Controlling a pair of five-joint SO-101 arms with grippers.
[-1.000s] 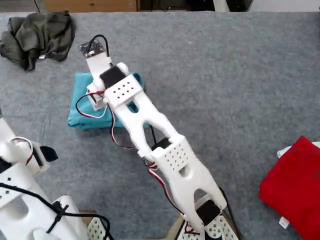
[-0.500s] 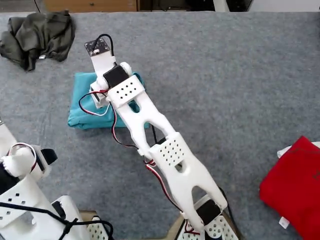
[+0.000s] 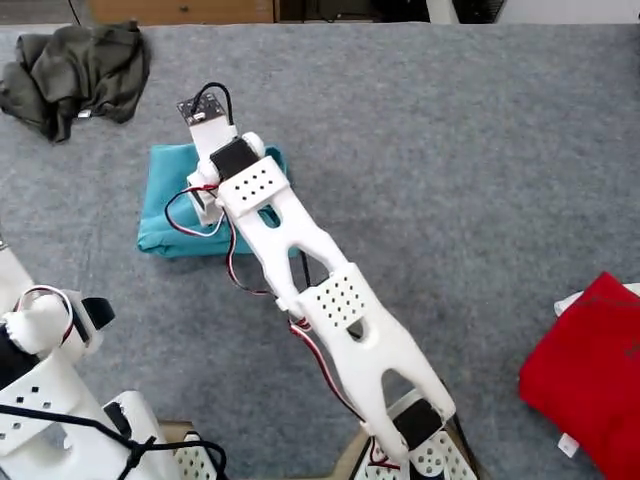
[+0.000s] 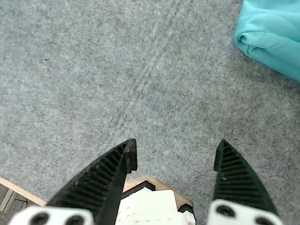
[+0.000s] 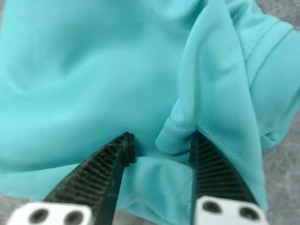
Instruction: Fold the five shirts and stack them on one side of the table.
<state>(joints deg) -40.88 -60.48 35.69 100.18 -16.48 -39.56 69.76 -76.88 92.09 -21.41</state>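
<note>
Under right tool (image 5: pixel 161 138), teal shirt (image 5: pixel 84 79) folded, edges rumpled

Teal shirt (image 3: pixel 163 205); red shirt (image 3: pixel 587 368); dark olive shirt (image 3: pixel 78 66); plain grey table (image 3: pixel 450 150); white arm (image 3: pixel 352 318).

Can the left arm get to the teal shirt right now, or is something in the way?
Probably yes. The left gripper hangs open over the table, with the teal shirt just ahead and nothing lying between. The right gripper, though, sits open on that shirt's fold, so the arms might crowd each other.
</note>
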